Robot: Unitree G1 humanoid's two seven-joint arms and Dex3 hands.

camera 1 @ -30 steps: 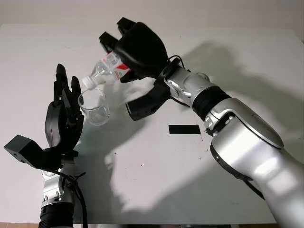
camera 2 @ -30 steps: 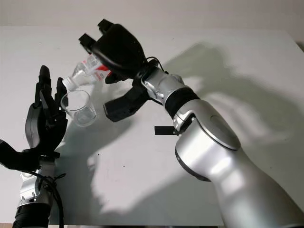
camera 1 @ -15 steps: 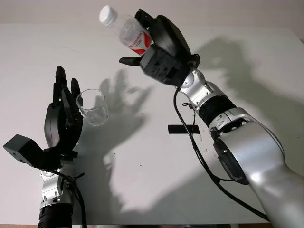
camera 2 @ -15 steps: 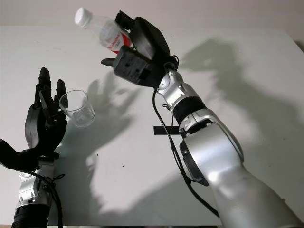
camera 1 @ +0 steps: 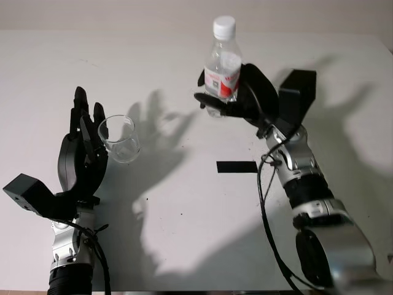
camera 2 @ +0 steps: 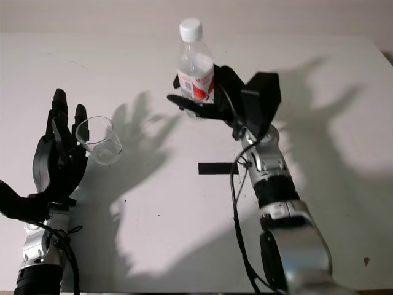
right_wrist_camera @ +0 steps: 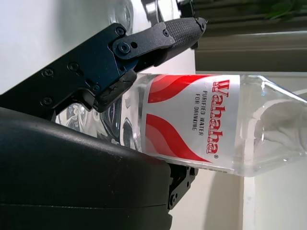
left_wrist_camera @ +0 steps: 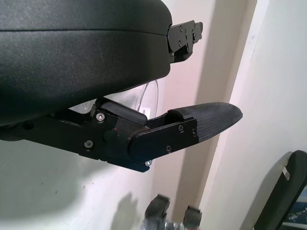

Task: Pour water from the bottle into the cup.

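Left eye view: a white bench [camera 1: 184, 246] is seen spreading across the whole scene, crossed by the dark shadows of both arms. On it, a short strip of black tape [camera 1: 237, 166] is stuck near the middle, just beside the right forearm.

The right arm is raised from the bottom right, and the right hand [camera 1: 245, 101] is held above the far middle of the bench. Its fingers are wrapped around the lower body of the bottle [camera 1: 222, 64], which is gripped upright with its white cap [camera 1: 224, 27] at the top and still screwed on. In the right wrist view, the bottle [right_wrist_camera: 201, 122] is seen pressed between the black shell of the hand and a finger [right_wrist_camera: 144, 40] folded over it; a red and white label is worn around its clear body.

The left hand [camera 1: 83, 150] is held at the left side of the bench, palm turned toward the cup [camera 1: 120, 138], with its fingers extended upward. Nothing is gripped by it, though the cup is standing just beside the palm; contact between the two cannot be made out. The cup is a small clear glass, set upright on the bench and well apart from the bottle. In the left wrist view, part of its clear rim [left_wrist_camera: 146, 98] is glimpsed behind the thumb [left_wrist_camera: 192, 129].
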